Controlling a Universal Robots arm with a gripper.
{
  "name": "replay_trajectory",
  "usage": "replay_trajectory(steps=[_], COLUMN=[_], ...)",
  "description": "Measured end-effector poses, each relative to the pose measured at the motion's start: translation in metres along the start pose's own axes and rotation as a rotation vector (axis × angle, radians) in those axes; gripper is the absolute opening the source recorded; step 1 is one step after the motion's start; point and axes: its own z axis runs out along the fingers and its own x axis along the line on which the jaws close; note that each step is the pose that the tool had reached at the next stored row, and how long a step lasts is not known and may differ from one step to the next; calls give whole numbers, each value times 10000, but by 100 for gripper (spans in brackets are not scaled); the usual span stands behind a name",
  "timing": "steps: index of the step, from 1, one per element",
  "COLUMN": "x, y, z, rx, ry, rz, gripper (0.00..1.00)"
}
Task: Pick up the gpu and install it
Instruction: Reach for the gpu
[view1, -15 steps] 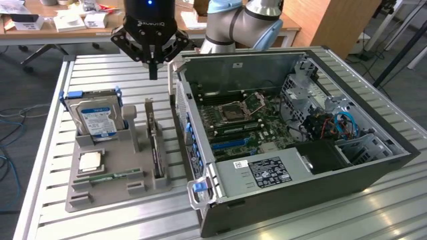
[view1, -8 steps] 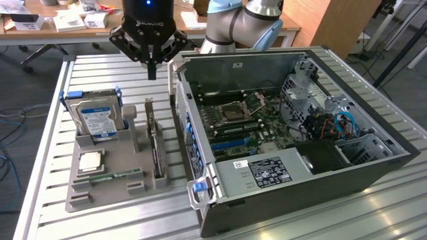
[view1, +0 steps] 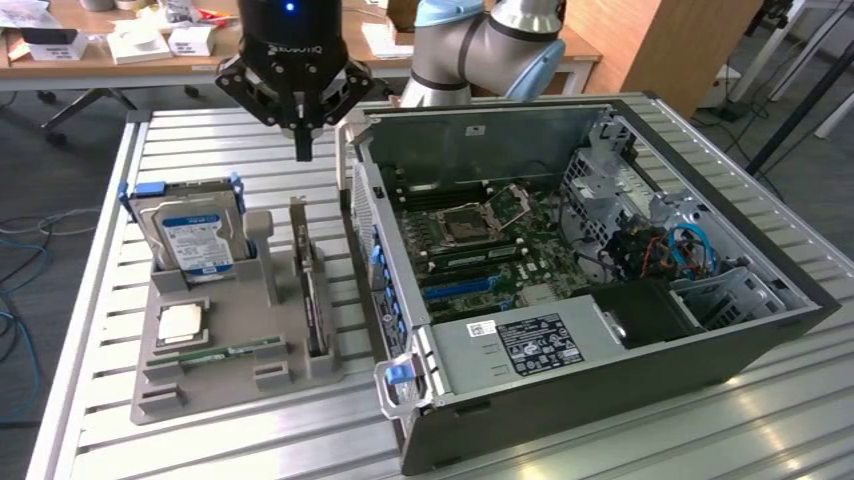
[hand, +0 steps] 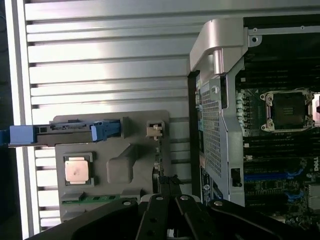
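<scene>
The gpu (view1: 315, 310) is standing on edge in a slot of the gray tray (view1: 234, 330), along the tray's side nearest the open computer case (view1: 561, 410). A narrow strip of slatted counter (view1: 200, 140) is showing between tray and case wall. The jaws are hanging in open air above the card's far end, pressed fully together, gripping and touching nothing.

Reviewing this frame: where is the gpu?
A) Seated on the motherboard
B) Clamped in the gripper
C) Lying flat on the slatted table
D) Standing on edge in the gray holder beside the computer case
D: the gpu stands on edge in a slot of the gray holder, while the gripper hangs above it, shut and holding nothing.
</scene>
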Motion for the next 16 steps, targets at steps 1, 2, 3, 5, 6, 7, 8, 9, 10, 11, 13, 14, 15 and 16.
replay_trajectory(steps=[1,2,3,5,6,7,8,9,10,11,13,14,15,16], x=[7,15,21,31,34,37,37,37,36,35,33,32,30,28], y=[-4,-13,-25,-61,-88,-120,-150,-181,-217,-251,-312,-343,-368,-389], z=[1,1,0,-2,-2,-4,-5,-6,-8,-9,-12,-13,-14,-15], rx=[0,0,1,2,1,1,1,0,1,0,1,1,1,1], ry=[-1,0,0,0,0,-1,-1,-1,0,-1,0,0,1,0], rz=[0,-2,-1,0,0,1,0,0,-1,0,0,0,0,-1], gripper=[10,10,10,10,10,10,10,10,10,10,10,10,10,10])
